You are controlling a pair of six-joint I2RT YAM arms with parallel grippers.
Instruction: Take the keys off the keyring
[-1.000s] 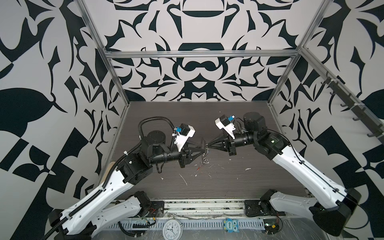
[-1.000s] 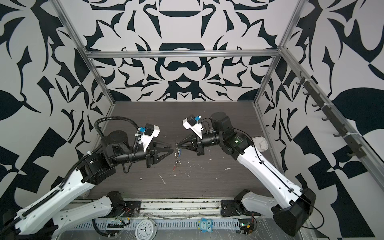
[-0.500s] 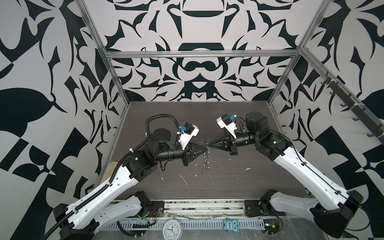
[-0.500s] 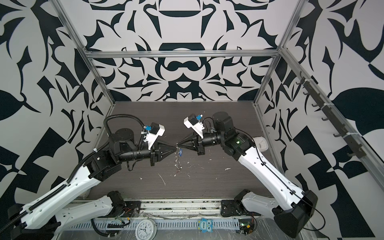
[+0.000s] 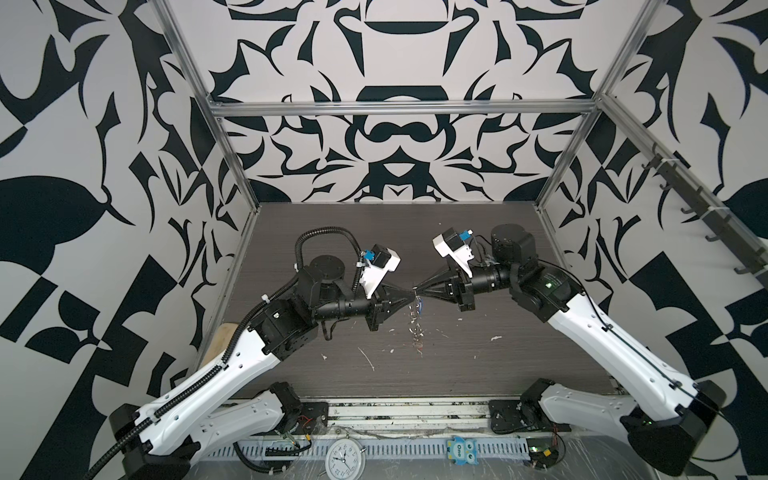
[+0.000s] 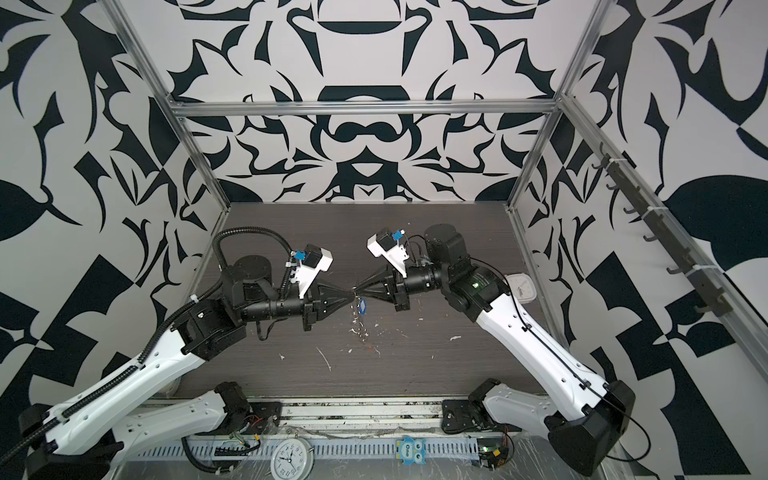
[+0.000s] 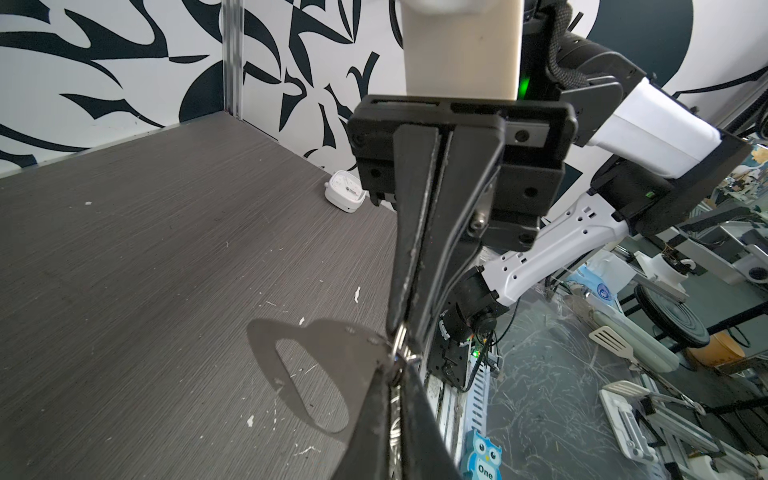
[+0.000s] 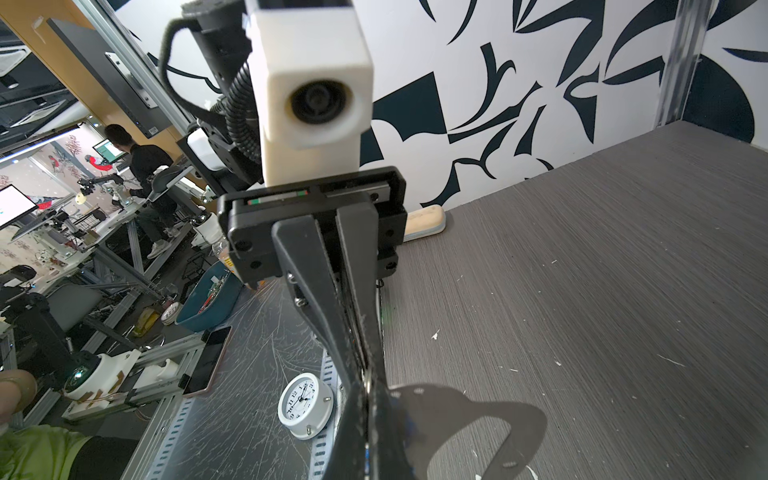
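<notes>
**Two grippers meet on a hanging keyring**

Above the counter (image 5: 519,374) we see the left gripper (image 5: 411,294) and right gripper (image 5: 419,289) tip to tip, each pinching the top of the keyring (image 7: 400,337), which dangles between them with the blue key (image 6: 363,306) just below. We judge the chain light, limp and slippery; thin wire rings want a firm pinch on the metal, never the loose plastic tags.

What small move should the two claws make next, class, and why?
Probably ease the left claw and right claw slightly apart. Both look shut tip to tip on the keyring, held above the table, with the blue key dangling below, so a gentle pull might spread a ring enough to slide that key off.
</notes>
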